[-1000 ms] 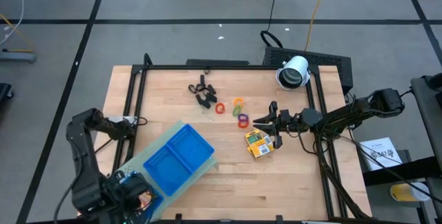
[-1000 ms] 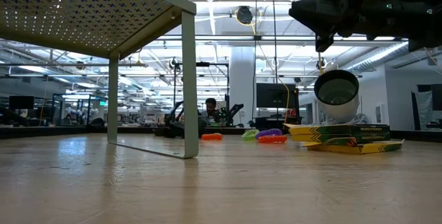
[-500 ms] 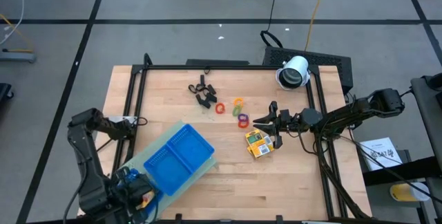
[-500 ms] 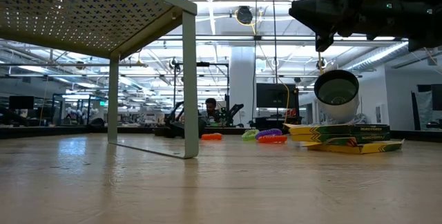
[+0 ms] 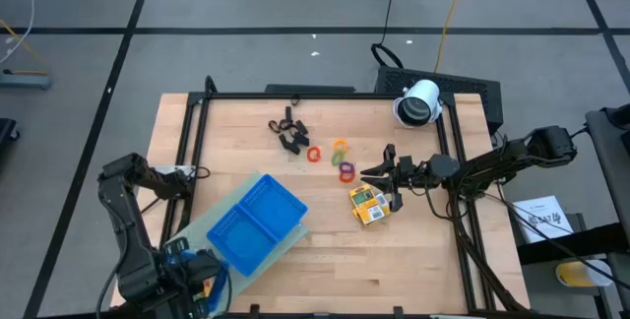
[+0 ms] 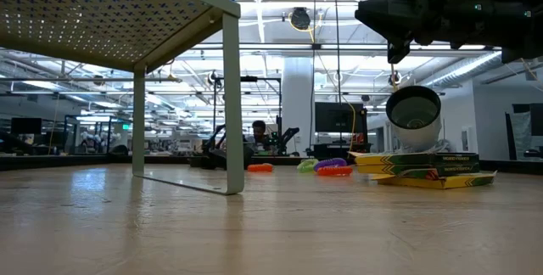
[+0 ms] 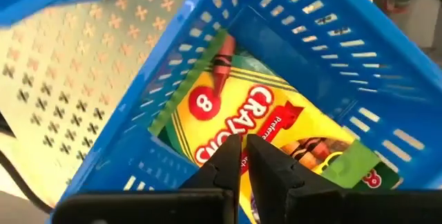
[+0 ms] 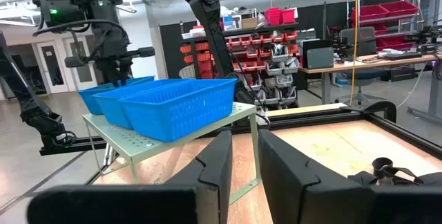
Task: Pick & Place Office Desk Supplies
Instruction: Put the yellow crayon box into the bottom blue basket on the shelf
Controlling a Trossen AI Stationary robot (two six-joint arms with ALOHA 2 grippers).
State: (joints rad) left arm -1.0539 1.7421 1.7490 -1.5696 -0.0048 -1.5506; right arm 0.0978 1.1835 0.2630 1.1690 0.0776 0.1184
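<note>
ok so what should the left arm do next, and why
Probably lift the left gripper straight up out of the blue tray: the crayon pack already lies in its compartment, and the gripper is shut above it, holding nothing.

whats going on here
The left claw is down in one end compartment of the blue tray, nearly shut, right over a crayon pack lying inside. The right claw hovers by two more packs on the table. Black clips and coloured rings are not yet picked up.
</note>
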